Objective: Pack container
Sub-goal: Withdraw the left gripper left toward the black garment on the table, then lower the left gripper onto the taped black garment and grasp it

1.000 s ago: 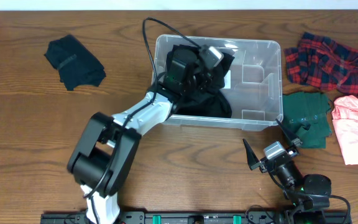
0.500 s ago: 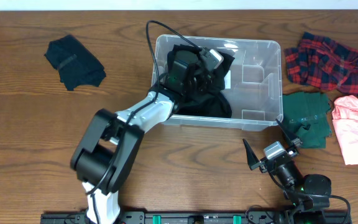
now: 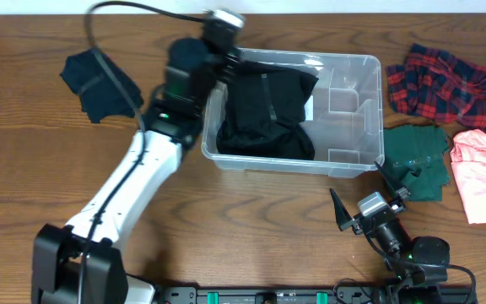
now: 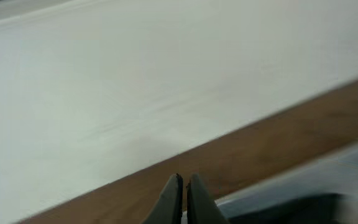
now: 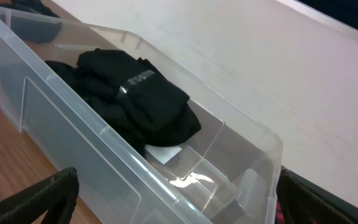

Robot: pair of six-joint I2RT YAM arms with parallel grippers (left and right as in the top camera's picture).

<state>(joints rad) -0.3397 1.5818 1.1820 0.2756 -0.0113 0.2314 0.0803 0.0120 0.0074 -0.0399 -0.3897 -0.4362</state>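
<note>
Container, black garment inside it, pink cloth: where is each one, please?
container (image 3: 350, 128), overhead view, bare right part of its floor.
black garment (image 3: 264, 114), overhead view, middle of the pile.
pink cloth (image 3: 483, 177), overhead view, its centre.

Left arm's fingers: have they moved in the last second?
Yes. In the overhead view the left fingers were inside the container; now they are by its far-left corner, shut.

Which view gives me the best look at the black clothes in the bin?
Overhead: the whole black pile shows, filling the bin's left half. Right wrist sees it close but at an angle, partly through the clear wall. Left wrist gives only a dark blur.
</note>
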